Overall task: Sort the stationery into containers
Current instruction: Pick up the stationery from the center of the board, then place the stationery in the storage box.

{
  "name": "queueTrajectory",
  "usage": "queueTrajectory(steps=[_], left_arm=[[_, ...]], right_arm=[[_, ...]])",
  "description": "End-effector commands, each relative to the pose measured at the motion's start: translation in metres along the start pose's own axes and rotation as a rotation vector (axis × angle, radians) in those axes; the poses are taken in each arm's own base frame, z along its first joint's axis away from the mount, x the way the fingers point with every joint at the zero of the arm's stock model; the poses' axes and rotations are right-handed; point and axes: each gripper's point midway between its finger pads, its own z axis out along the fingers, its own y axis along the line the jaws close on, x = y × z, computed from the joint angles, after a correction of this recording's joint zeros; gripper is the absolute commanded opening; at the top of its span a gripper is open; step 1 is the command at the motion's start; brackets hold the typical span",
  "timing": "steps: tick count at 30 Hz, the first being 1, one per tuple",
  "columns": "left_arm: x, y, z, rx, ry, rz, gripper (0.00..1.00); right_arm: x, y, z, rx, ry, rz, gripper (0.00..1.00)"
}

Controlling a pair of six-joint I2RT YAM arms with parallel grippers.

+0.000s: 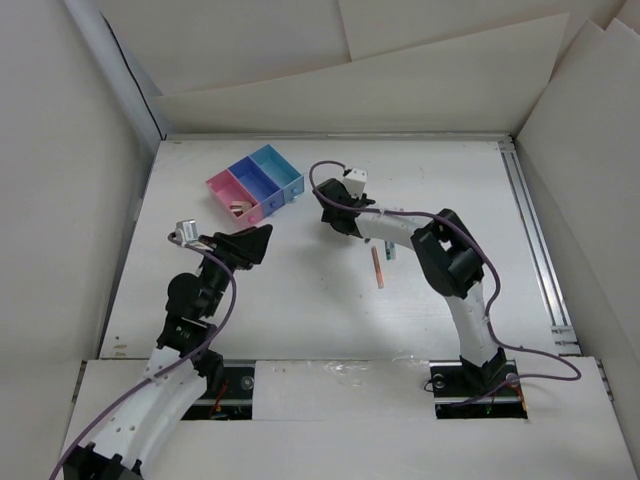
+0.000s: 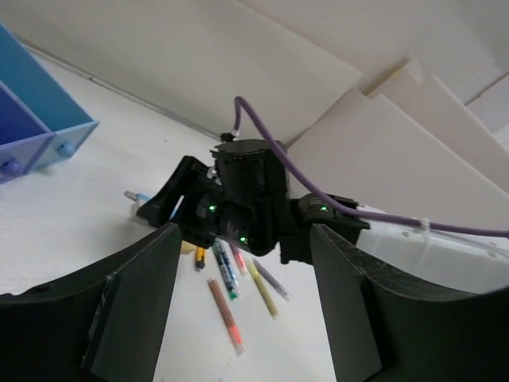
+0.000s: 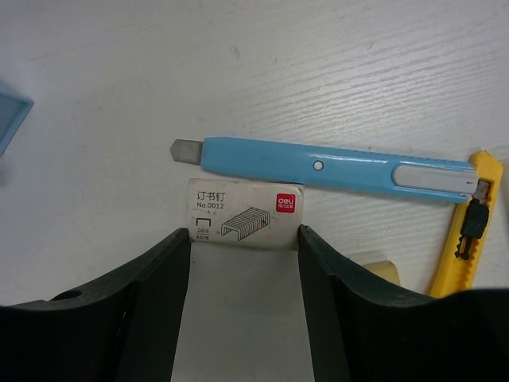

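White table [image 1: 300,320], paper-board walls [image 1: 60,200] around it; pink, dark-blue and light-blue bins [image 1: 255,185] sit far-left. Right gripper [image 3: 242,235] is clamped on a white staple box [image 3: 245,213], with a blue cutter [image 3: 318,165] just beyond it and a yellow cutter [image 3: 469,231] alongside. Left gripper [image 2: 241,231] hangs wide and empty near the bins; loose pens [image 2: 226,317] lie under the right arm.

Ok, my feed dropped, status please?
Left fingers open, empty. Right fingers closed on staple box. Blue cutter lies close beyond it, yellow cutter alongside.
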Motion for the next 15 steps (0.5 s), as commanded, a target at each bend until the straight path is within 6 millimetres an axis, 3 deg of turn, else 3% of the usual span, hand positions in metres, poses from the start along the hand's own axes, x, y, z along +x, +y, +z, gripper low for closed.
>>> queueTrajectory(steps=[1, 5, 8, 9, 12, 15], left_arm=[[-0.024, -0.041, -0.006, 0.136, -0.051, -0.018, 0.63], [-0.046, -0.068, -0.014, 0.205, -0.098, -0.022, 0.68], [-0.062, -0.086, -0.025, 0.256, -0.142, -0.019, 0.7], [-0.07, -0.087, -0.028, 0.249, -0.178, -0.036, 0.7], [-0.097, -0.102, -0.043, 0.262, -0.267, -0.045, 0.73], [-0.106, -0.112, -0.055, 0.296, -0.296, -0.045, 0.74]], right_arm=[[-0.018, 0.002, -0.014, -0.016, -0.034, 0.042, 0.46], [-0.047, 0.017, -0.059, -0.093, -0.092, 0.057, 0.44], [-0.067, 0.047, -0.101, -0.237, -0.114, 0.063, 0.44], [-0.061, 0.063, -0.115, -0.311, -0.087, 0.058, 0.44], [-0.069, 0.105, -0.144, -0.51, -0.043, 0.067, 0.44], [-0.074, 0.146, -0.156, -0.649, -0.033, 0.082, 0.43]])
